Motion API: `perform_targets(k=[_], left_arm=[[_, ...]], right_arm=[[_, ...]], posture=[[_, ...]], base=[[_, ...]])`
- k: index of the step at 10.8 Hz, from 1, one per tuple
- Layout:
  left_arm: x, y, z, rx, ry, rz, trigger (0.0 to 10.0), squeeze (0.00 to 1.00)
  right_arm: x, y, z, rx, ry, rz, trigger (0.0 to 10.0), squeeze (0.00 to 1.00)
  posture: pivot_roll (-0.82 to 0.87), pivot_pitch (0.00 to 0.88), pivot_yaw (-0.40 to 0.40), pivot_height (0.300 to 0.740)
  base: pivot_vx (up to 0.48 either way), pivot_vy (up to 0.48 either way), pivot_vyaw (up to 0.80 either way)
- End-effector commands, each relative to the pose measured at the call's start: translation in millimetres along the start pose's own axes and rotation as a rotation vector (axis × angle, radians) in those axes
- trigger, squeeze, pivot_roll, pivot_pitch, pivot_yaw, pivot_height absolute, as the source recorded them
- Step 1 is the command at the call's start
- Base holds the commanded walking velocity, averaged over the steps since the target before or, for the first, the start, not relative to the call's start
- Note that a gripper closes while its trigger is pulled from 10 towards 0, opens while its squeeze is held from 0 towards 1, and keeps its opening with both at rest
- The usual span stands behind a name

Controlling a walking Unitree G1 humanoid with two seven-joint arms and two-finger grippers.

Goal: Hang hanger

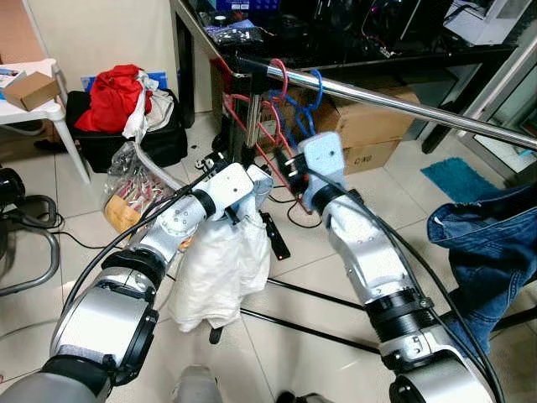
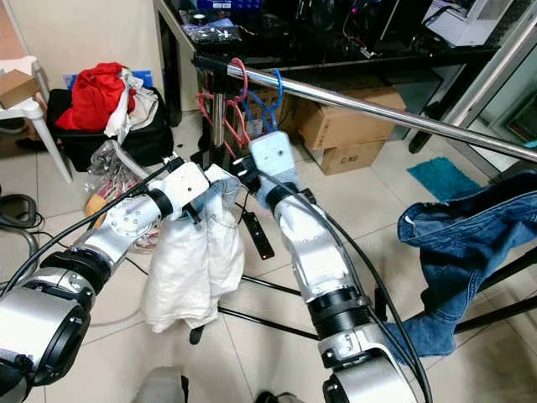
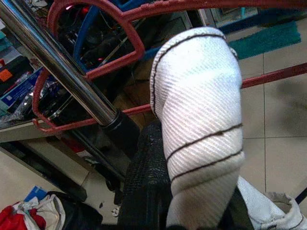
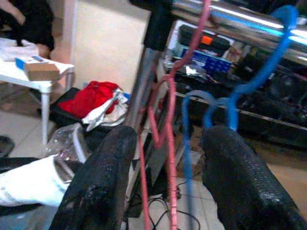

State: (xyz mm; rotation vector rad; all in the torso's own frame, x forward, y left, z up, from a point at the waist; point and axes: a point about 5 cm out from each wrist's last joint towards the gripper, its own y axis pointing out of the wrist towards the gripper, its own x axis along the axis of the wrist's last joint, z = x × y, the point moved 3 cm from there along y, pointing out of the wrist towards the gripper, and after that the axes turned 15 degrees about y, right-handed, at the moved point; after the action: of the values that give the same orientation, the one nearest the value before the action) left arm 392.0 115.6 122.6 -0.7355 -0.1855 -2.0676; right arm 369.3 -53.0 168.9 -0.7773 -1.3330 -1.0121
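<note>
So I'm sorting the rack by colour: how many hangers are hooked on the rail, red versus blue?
Red hanger: 1 hooked on the rail
Blue hanger: 1 hooked on the rail
Total: 2. The white garment is held directly in the left gripper.

The steel rail (image 1: 394,102) runs level across the scene and carries a red hanger (image 1: 278,80) and a blue hanger (image 1: 315,88), hooked side by side near its upright post (image 2: 216,109). On the tiled floor (image 1: 336,243) lie cardboard boxes (image 1: 369,126), a teal mat (image 1: 460,178) and a black bag (image 1: 138,138).

hangers (image 1: 281,88) on rail (image 1: 403,105), boxes (image 1: 369,126) behind
</note>
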Motion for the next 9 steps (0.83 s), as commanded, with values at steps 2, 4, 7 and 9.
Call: perform_targets(k=[2,4,7,9], left_arm=[[14.9,2.6,6.3,0.050,0.004,-0.082,10.0,0.00],[10.7,-5.3,-19.1,0.039,-0.062,-0.099,10.0,0.00],[13.3,-14.7,-42.9,0.042,-0.104,-0.132,10.0,0.00],[12.2,-20.5,-43.9,0.066,-0.114,-0.135,10.0,0.00]], right_arm=[[17.6,1.0,-12.8,-0.050,-0.010,-0.062,10.0,0.00],[10.6,-0.2,-16.8,-0.069,-0.016,-0.032,10.0,0.00],[-3.5,-0.4,-13.5,-0.058,-0.019,0.033,10.0,0.00],[-0.2,1.8,-22.6,-0.104,-0.018,0.027,10.0,0.00]], posture=[[0.33,0.039,-0.143,0.740],[0.33,0.040,-0.142,0.740],[0.34,0.040,-0.155,0.740],[0.34,0.037,-0.157,0.740]], base=[[0.000,0.000,0.00],[0.000,0.000,0.00],[0.000,0.000,0.00],[0.000,0.000,0.00]])
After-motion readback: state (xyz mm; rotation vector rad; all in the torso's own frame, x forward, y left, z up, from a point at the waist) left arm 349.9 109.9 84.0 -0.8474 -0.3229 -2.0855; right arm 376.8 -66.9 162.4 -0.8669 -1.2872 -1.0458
